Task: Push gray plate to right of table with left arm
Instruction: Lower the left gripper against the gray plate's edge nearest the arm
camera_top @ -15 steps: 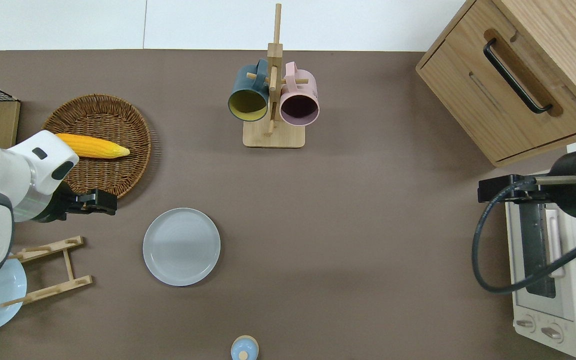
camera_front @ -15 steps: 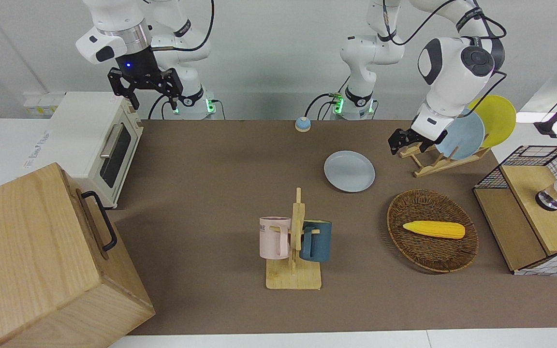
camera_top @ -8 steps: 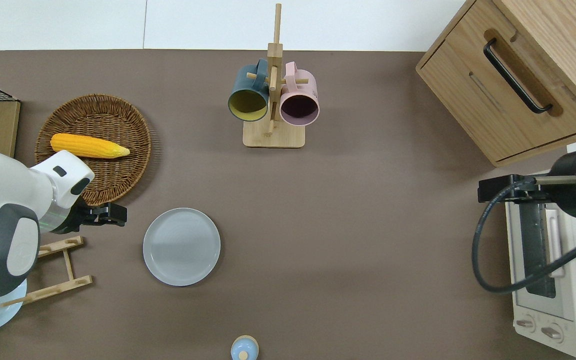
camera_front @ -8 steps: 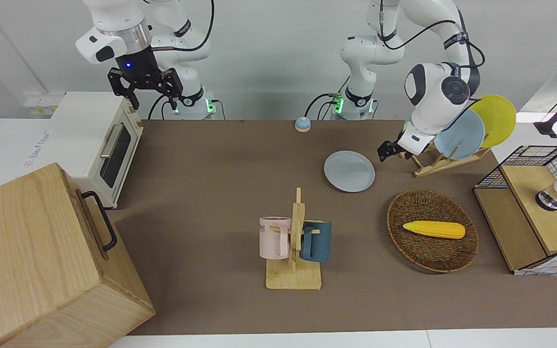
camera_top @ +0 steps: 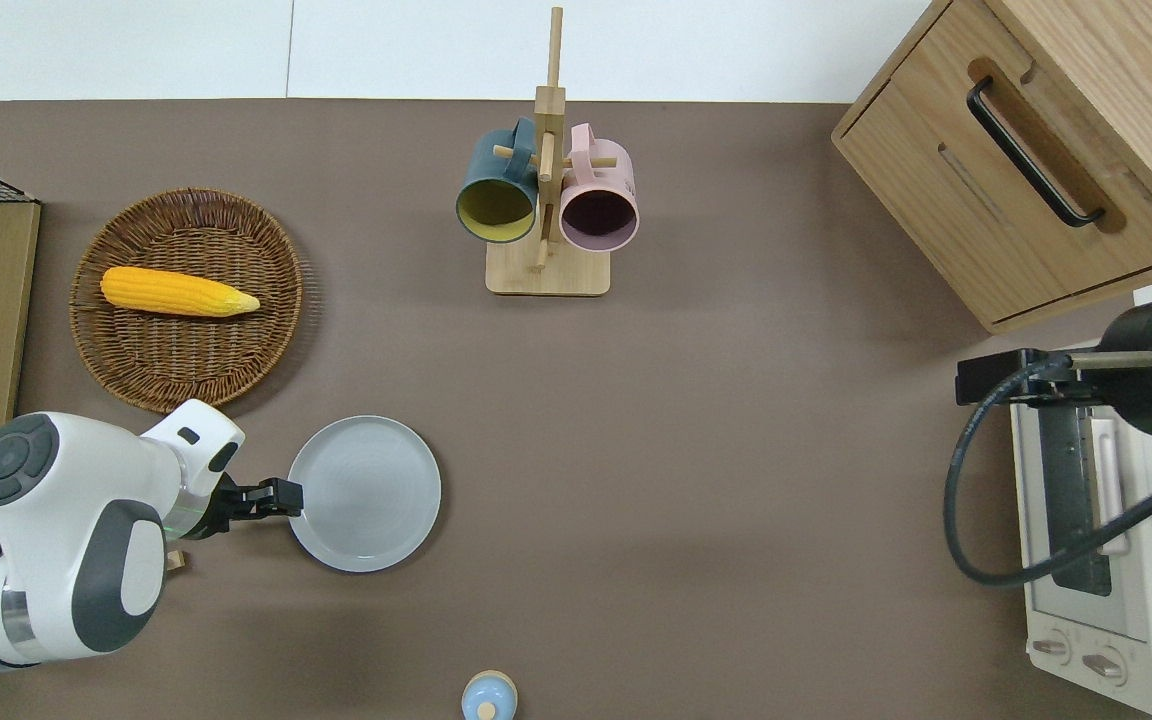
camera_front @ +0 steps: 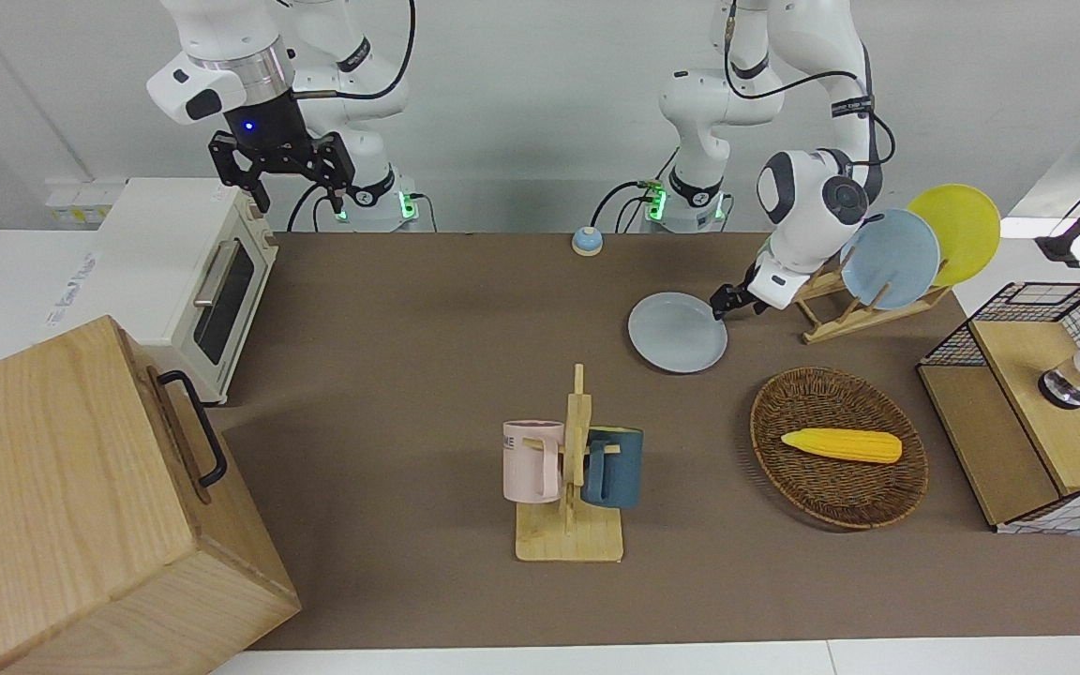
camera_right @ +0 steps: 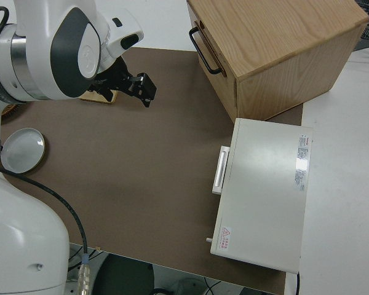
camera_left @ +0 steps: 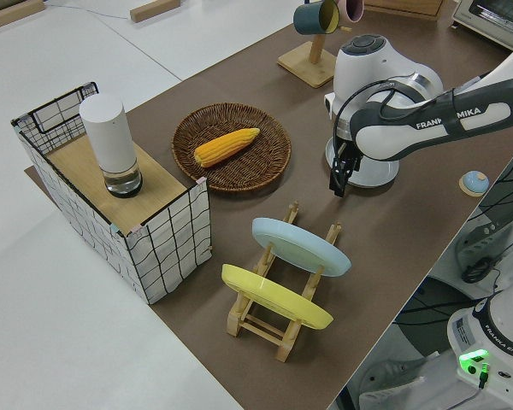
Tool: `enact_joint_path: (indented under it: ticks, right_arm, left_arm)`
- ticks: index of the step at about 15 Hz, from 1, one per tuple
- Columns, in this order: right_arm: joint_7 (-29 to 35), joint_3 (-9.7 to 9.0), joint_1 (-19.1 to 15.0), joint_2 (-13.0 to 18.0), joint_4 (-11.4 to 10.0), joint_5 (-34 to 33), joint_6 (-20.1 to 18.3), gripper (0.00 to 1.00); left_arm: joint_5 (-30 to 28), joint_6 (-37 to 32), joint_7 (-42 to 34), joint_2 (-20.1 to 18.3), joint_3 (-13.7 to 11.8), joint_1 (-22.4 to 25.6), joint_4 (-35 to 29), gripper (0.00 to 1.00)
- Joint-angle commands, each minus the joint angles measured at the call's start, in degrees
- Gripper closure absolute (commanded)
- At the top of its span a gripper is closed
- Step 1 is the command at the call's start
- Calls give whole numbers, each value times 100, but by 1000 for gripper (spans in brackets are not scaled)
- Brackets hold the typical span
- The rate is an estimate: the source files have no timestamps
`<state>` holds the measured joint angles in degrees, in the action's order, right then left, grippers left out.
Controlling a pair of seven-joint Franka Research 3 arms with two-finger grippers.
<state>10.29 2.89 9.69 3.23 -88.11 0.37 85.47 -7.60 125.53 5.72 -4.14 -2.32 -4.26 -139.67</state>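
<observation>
A: Where is the left claw (camera_top: 281, 496) now?

B: It is low at the rim of the gray plate (camera_top: 366, 494), on the side toward the left arm's end of the counter (camera_top: 696, 420). It looks to be touching the rim. If its fingers are apart or closed, I cannot tell.

A: And how should it push?

B: I think it should stay low and press through the middle line of the plate, so the plate slides straight and does not turn away. The way from the claw toward the right arm's end is bare. The mug rack (camera_top: 544, 200) stands well apart. The right arm is parked.
</observation>
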Motion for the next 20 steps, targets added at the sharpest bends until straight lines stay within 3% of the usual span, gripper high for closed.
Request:
enact_joint_path:
  ticks: [1,7,9,14,20]
  right_arm:
    - [-10,27,33,-33,57,-2,-65,5]
    - [-10,27,33,-33,57,-2,-65,5]
    - [-10,27,33,-33,57,-2,-65,5]
    - [-10,27,33,-33,57,-2,-65,5]
    - [-10,27,33,-33,57,-2,-65,5]
  left_arm:
    - [-84,226,104,-325,197,13,-421,94]
    - [-111,498,517,-351,469,4,-579,209]
    - [-111,542,676,-351,574,4,-588,351]
    - [-32,657,589,-316,593,4,-588,584]
    - [135,824,457,-272,584,22,-588,701]
